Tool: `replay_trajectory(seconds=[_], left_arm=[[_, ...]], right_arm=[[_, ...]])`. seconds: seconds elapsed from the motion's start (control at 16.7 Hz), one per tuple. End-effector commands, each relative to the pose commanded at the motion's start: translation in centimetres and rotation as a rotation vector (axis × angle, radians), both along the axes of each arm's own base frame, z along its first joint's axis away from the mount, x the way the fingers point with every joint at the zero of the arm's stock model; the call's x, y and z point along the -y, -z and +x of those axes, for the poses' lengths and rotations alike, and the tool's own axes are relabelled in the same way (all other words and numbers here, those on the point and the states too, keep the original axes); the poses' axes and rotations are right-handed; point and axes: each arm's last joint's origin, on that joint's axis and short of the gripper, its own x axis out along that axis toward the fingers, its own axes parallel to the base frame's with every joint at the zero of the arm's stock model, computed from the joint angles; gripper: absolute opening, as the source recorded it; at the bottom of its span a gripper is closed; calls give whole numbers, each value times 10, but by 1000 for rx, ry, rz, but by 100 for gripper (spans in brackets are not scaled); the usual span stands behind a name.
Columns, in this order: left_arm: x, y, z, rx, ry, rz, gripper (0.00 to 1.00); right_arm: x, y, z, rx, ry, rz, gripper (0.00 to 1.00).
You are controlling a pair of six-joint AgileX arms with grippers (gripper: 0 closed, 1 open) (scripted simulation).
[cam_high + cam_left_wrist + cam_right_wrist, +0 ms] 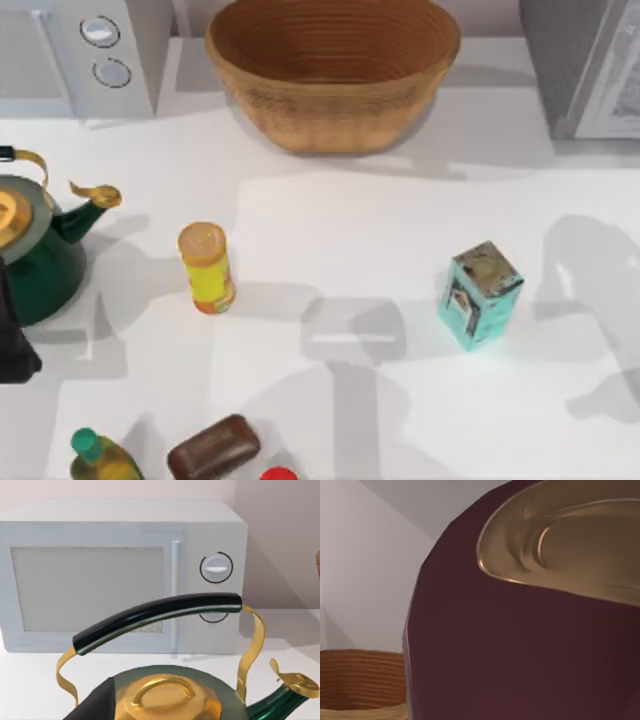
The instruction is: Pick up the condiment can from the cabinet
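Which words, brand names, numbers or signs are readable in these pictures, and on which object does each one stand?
None can be read.
Teal carton: printed front, too blurred.
Yellow bottle: label patch, no legible text.
Microwave: knobs carry only pointer marks.
Condiment can: plain maroon side, no print visible.

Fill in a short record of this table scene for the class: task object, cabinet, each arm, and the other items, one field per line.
task object: condiment can, maroon with a tan top, very close to the right wrist camera
cabinet: grey unit at the table's far right corner
left arm: dark part at the table's left edge, beside the green kettle
far left: microwave
far middle: wicker basket
mid table: yellow bottle, teal carton
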Motion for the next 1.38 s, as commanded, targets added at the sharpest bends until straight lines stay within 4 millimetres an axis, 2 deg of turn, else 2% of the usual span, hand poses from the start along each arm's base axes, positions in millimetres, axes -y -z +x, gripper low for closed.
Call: replay_trajectory(seconds=[0.18, 0.3, 0.48, 0.72, 0.9, 1.26, 1.38], left_arm=[[0, 0, 0, 0, 0, 0, 100], [0, 0, 0, 0, 0, 0, 100], [0, 0, 0, 0, 0, 0, 100], [0, 0, 0, 0, 0, 0, 100], [0, 0, 0, 0, 0, 0, 100], [0, 0, 0, 0, 0, 0, 100], [0, 0, 0, 0, 0, 0, 100]], right_arm=[[-32, -11, 40, -68, -124, -23, 0], [-63, -4, 68, -142, -220, -51, 0], [-113, 28, 96, -277, -360, -109, 0], [-163, 76, 102, -447, -509, -194, 0], [-179, 94, 98, -513, -563, -230, 0], [-179, 96, 98, -519, -562, -231, 0], [-185, 99, 103, -507, -564, -231, 0]])
